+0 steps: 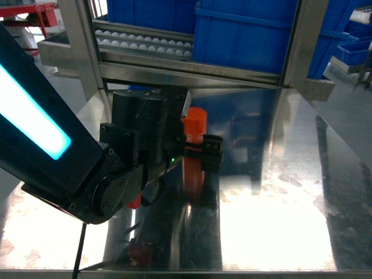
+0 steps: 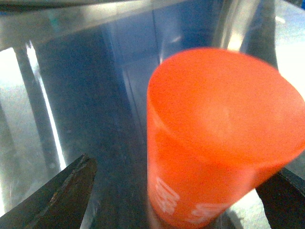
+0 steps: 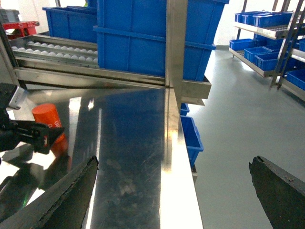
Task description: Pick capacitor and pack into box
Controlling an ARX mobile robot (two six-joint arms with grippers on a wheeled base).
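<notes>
- The left gripper point(image 1: 200, 152) has its jaws spread apart, one on either side of the orange capacitor point(image 1: 194, 125); whether either jaw touches it I cannot tell.
- The capacitor stands upright on the steel table point(image 1: 279, 192), long axis vertical, flat end facing up, white print low on its side, between the spread fingers point(image 2: 62, 195).
- In the left wrist view it sits nearer the right-hand jaw than the other. Closing from here, that jaw would likely meet it first and push or tip it on the slick steel.
- A toppled cylinder could roll away.
- The right gripper point(image 3: 176, 191) is wide open, holding nothing, well apart from the capacitor.
- No pink box is in sight.
</notes>
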